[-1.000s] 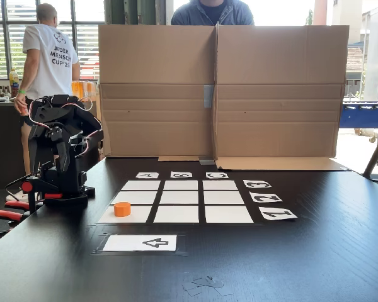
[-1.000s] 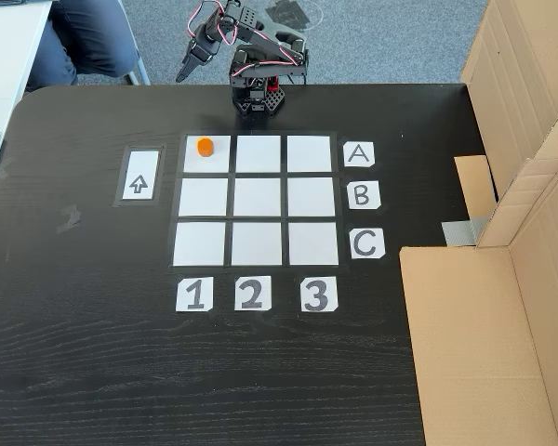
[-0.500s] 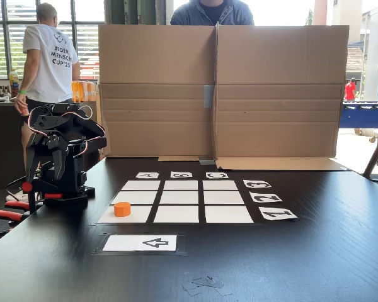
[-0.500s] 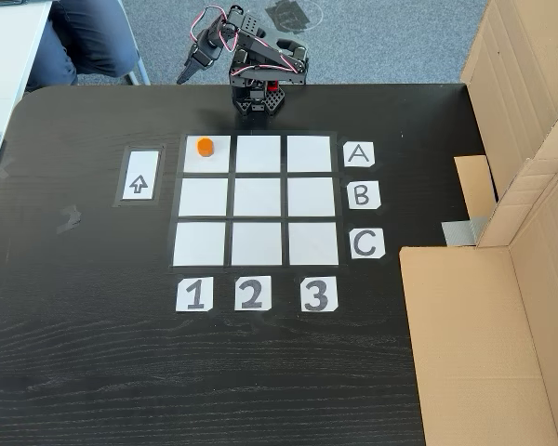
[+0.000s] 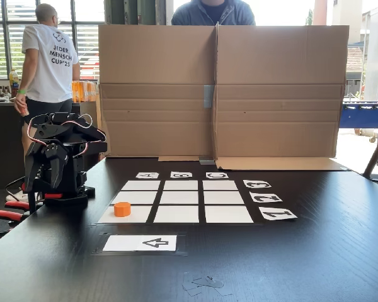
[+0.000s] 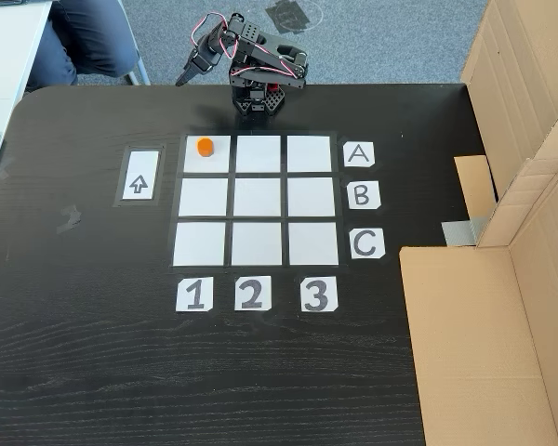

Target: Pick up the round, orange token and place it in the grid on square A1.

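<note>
Plainly, token [image 6: 205, 147] on square A1 [image 6: 207, 160]; labels A/B/C, 1/2/3; jaws' state unclear.

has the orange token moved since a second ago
No. The token sits at the same spot on square A1, near the cell's top edge, in both fixed views.

Pincer [image 6: 183, 78] jaw gap too dark to judge.

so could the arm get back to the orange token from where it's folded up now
Probably yes. The token sits alone on square A1, in the grid row nearest the arm's base, with nothing over or beside it. The pincer is tucked off the table edge, so the arm would need to unfold forward.
</note>
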`<state>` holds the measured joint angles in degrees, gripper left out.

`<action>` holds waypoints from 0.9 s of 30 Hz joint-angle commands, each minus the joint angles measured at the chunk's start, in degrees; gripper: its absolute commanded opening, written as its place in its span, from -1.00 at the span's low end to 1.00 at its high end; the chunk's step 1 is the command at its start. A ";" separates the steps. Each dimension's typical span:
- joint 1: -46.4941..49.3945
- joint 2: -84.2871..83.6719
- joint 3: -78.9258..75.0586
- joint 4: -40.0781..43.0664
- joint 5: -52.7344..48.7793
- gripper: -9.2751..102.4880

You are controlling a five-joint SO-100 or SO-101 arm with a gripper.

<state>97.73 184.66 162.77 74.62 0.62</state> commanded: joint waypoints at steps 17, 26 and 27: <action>1.49 5.71 9.05 -5.98 0.70 -0.84; 1.49 5.80 9.23 -6.06 0.79 -0.85; 1.49 5.80 9.23 -6.06 0.79 -0.85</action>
<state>97.91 190.11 172.27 69.35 1.14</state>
